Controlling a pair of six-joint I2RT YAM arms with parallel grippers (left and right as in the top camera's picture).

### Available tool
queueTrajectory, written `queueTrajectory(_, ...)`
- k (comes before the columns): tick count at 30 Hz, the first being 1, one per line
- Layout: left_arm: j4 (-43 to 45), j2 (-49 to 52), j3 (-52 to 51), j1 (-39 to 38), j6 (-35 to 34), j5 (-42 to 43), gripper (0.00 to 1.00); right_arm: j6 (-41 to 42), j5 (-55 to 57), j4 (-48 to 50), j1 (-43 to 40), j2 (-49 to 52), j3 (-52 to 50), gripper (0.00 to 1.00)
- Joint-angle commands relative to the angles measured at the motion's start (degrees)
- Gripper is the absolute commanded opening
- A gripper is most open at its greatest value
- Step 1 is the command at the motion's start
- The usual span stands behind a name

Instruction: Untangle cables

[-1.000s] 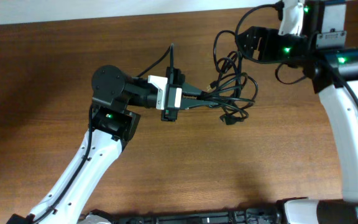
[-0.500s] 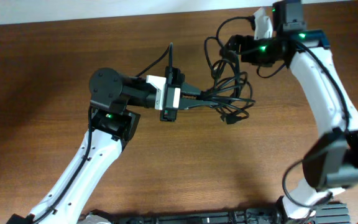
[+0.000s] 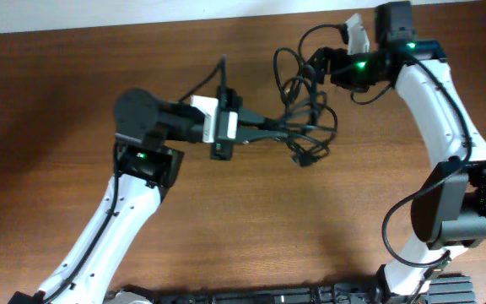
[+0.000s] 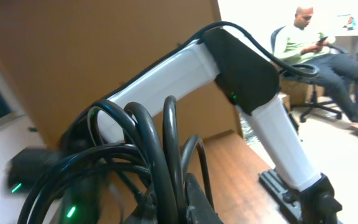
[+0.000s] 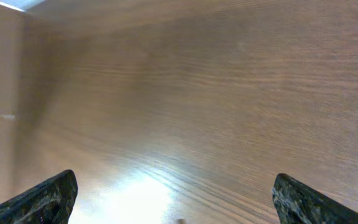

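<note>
From overhead, find the cables (image 3: 304,114) bunched in a black tangle toward 2 o'clock of the wooden table (image 3: 74,84), with loops rising to 12 o'clock of the bunch and a small plug end (image 3: 304,160) sticking out at 6 o'clock. See the left gripper (image 3: 267,129) reaching into that bunch from 9 o'clock, fingers together and clamped on several strands. Spot the right gripper (image 3: 317,63) at 12 o'clock of the tangle, just beside the top loops and pointing toward 9 o'clock; no telling from here about contact. Through the left wrist camera, meet the cables (image 4: 148,155) very near the lens, black strands arching from 6 o'clock up and over toward 9 o'clock, packed side by side at the bottom edge. Behind them, note the right arm (image 4: 229,68), white with a black joint, spanning from 9 o'clock to 5 o'clock, and farther off at 2 o'clock a seated person (image 4: 309,43) in a chair. Through the right wrist camera, see two dark fingertips (image 5: 45,196) at 7 and 5 o'clock, spread wide apart, with bare wood grain between them.
</note>
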Motion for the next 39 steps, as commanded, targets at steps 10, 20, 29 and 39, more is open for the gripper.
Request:
queueTrajectory(10,3.2,-0.2,0.6,3.7,-0.4,2.0,0.00,-12.9,-43.1,3.3,-5.6,0.0,0.7,0.98)
queueTrajectory(20,3.2,-0.2,0.6,1.2,-0.3,-0.7,0.00,-13.1,-37.0,6.3,0.7,0.0,0.7,0.99)
queueTrajectory(29,11.3,-0.2,0.6,-2.5,-7.3,-0.9,0.00,-9.2,-16.9,6.2,4.2,0.0,0.6,0.99)
queueTrajectory(39,28.3,-0.2,0.6,-1.6,-18.1,0.9,0.00,-11.0,-9.7,-0.6,-1.4,0.0,0.5,0.99)
